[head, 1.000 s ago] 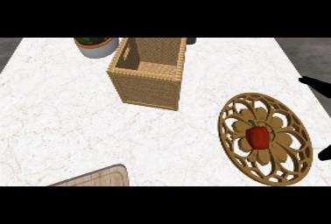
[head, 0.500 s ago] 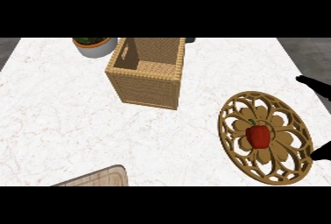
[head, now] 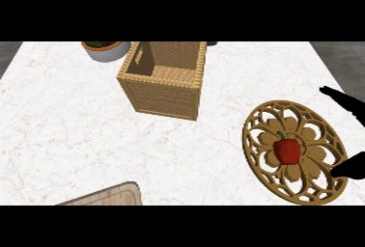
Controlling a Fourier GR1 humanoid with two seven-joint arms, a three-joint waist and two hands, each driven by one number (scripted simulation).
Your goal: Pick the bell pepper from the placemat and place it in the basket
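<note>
The red bell pepper with a short green stem (head: 287, 150) lies at the centre of the round, openwork wooden placemat with a flower-pattern cut-out (head: 265, 124), which lies flat on the white marble-veined counter top (head: 64, 125) at the view's right side. Nothing touches the pepper; it rests alone on the placemat's middle rosette, stem end pointing toward the far edge of the counter.

The robot's right hand, black (head: 347, 103), shows only in part at the view's right edge. One dark finger shape reaches in above and to the right of the placemat, and a second dark shape (head: 351, 166) overlaps the placemat's lower right rim. The two shapes stand wide apart, with the placemat's right side between them. Neither shape touches the pepper, and the hand holds nothing. The palm is out of the view.

The left hand does not show.

The tall, rectangular woven wicker basket with an open top (head: 165, 94) stands on the counter to the upper left of the placemat, well apart from it. A slot handle is visible in its left wall. Its interior, so far as it shows, holds nothing visible.

Just beyond the basket's left far corner stands a grey round pot with green and reddish contents (head: 106, 49), cut by the view's upper limit.

At the lower left, the rounded corner of a pale wooden board (head: 110, 197) lies on the counter, well apart from basket and placemat.
</note>
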